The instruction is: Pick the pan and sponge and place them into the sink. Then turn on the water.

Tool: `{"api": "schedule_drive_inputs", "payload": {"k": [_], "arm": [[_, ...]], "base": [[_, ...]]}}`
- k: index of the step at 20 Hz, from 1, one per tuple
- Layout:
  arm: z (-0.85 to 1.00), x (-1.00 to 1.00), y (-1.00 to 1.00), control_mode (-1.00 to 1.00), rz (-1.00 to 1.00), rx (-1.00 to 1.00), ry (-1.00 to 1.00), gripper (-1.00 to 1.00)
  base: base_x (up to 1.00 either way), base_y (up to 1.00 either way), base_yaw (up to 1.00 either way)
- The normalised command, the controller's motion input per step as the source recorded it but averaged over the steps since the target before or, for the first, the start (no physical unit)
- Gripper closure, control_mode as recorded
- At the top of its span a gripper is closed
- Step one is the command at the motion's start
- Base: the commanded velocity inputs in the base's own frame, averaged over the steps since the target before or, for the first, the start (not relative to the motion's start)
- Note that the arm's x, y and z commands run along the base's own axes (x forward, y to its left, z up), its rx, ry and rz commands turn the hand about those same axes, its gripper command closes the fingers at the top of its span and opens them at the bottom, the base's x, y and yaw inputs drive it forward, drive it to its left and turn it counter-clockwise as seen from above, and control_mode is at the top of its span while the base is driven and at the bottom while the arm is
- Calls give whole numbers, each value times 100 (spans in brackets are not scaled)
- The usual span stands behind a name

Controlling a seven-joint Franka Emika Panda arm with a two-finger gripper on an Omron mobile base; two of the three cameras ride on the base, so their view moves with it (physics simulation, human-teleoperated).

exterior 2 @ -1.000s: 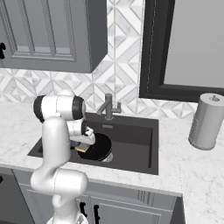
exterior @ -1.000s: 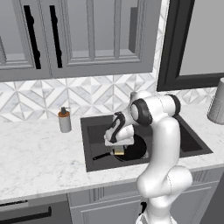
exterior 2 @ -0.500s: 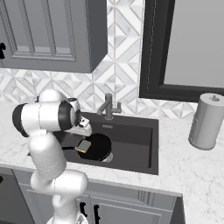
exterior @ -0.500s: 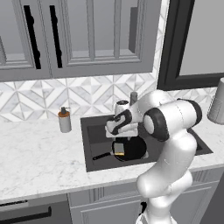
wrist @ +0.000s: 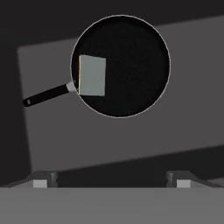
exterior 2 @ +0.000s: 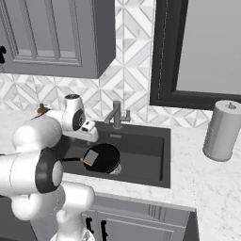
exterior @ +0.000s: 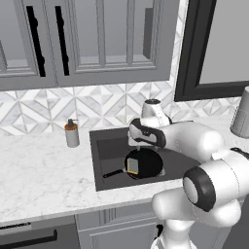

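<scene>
Pan [exterior: 145, 163] sits flat in the sink [exterior: 109, 146], on the basin floor toward the front, handle [wrist: 47, 95] pointing toward the left wall of the basin. Sponge [exterior: 133, 166] lies inside the pan, against the rim next to where the handle joins, grey-green face up with a thin yellow edge showing on one side in the hand view. Claw [wrist: 111, 178] hangs above the pan, apart from it, fingers spread wide and empty, looking straight down at pan and sponge. Faucet [exterior 2: 116, 114] stands at the back edge of the sink. Soap dispenser [exterior: 72, 133] on the tabletop [exterior: 44, 168] left of the sink, paper towel roll [exterior 2: 221, 130] on the right.
</scene>
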Motion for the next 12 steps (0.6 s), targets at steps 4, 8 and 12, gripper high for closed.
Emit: {"api": "schedule_drive_inputs", "payload": {"k": [4,8,12], "arm": [[61,-39,-52,-100,0,1,6,-100],[12,0,-60,-100,0,9,7,-100],[0,0,-63,-100,0,16,0,-100]], "base": [[0,0,0],[0,0,0],[0,0,0]]}}
